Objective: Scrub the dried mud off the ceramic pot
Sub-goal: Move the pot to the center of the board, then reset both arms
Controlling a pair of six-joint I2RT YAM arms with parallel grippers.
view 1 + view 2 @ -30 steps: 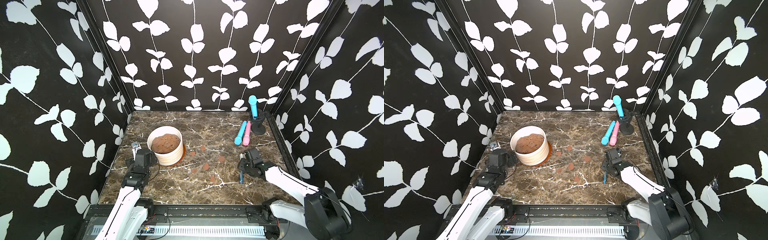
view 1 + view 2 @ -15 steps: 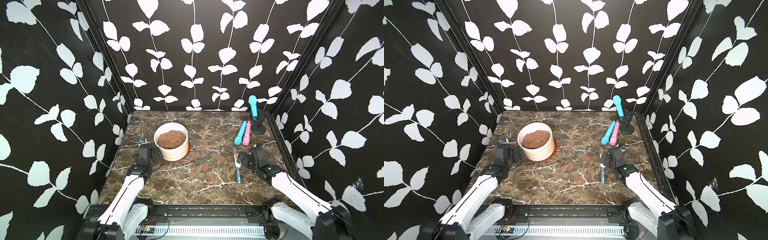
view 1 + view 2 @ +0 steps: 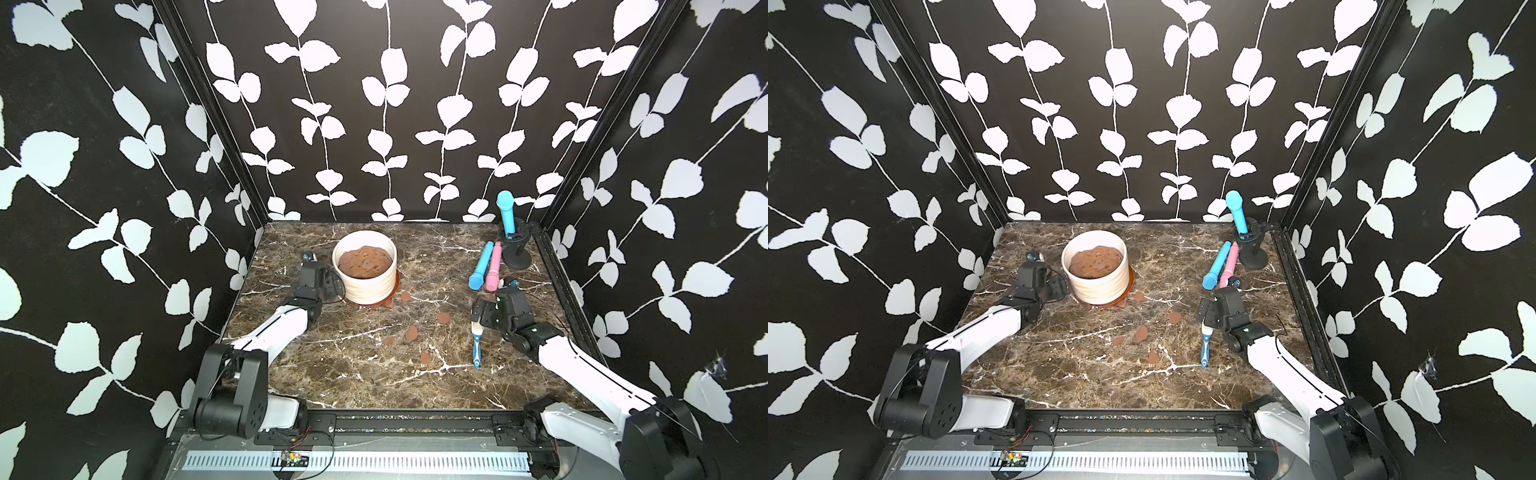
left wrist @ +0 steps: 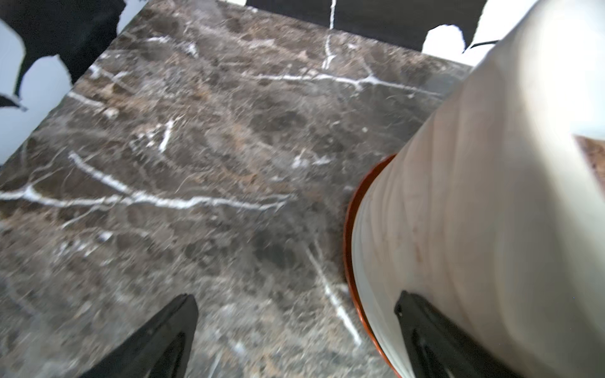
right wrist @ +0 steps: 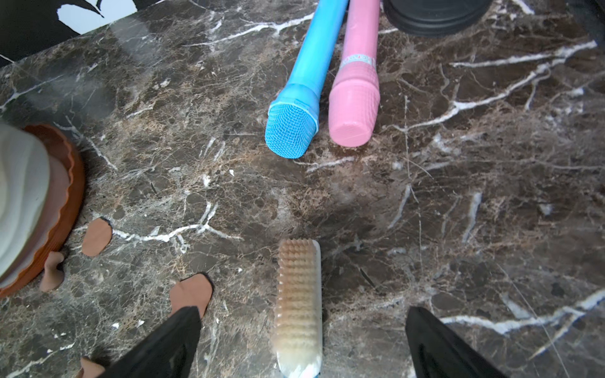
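Bottom centre of the right wrist view, the brush [image 5: 298,294] lies lengthwise between the spread, empty right fingers [image 5: 163,340]; left fingers [image 4: 157,337], likewise spread, sit beside the pot [image 4: 474,212].

Nothing legible is showing; the pink plastic toy microphone [image 5: 357,73] is carrying a small printed band, too blurred to read.

Both top views sit high at the front, looking down and back over the whole dark brown marble tabletop [image 3: 374,374]; we get near-identical coverage. Left wrist cam: close, low, beside the cream ribbed ceramic pot [image 4: 474,212]. Right wrist cam: close above the beige-bristled scrub brush [image 5: 298,294]. Both wrist cams catch the terracotta saucer [image 5: 70,196].
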